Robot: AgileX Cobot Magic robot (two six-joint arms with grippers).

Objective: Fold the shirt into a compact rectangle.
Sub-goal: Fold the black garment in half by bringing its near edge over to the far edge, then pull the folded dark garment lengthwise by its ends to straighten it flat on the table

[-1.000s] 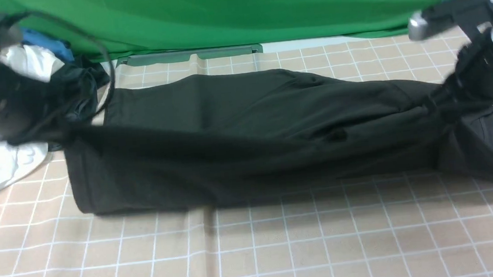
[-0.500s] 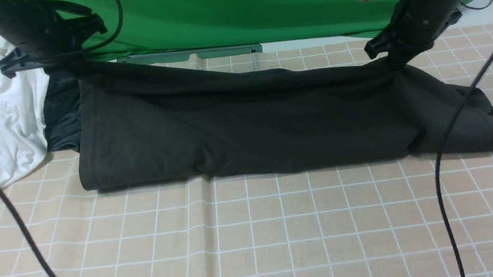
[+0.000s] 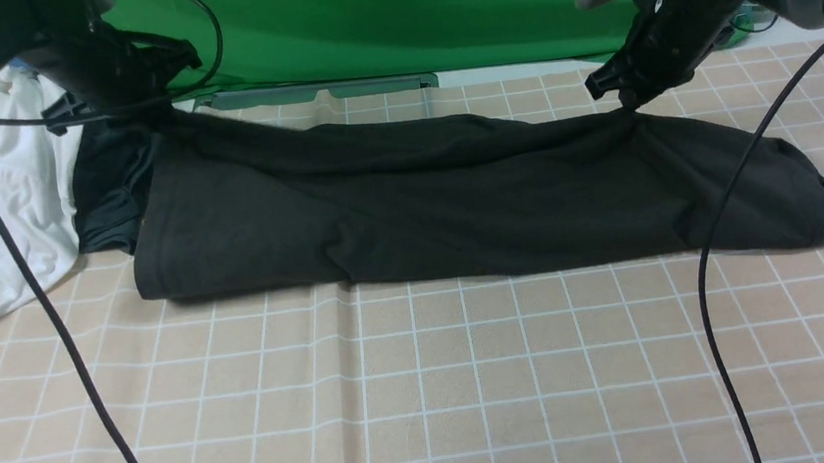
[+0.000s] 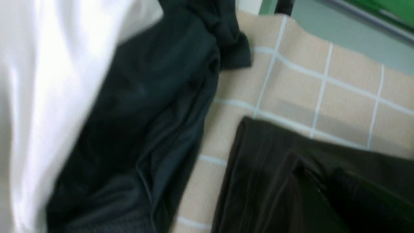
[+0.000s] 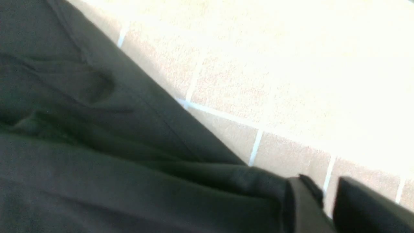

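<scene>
Black shirt point(image 3: 454, 205) lies across the tabletop point(image 3: 426, 394), its long axis from left to right.
Right end effector point(image 3: 624, 97) touches its far right edge, jaws narrowly apart; left end effector point(image 3: 148, 109) is at the far left corner, opening impossible to tell.

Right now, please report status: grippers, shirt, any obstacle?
Right gripper open at far edge of shirt. Left gripper at far left corner, jaws unclear. Shirt lies folded in long band. Garment heap close beside its left end.

A table point(image 3: 426, 394) in beige gridded cloth bore the black shirt point(image 3: 454, 205); a heap point(image 3: 14, 206) of white, blue and dark garments lay against the shirt's left end.
</scene>
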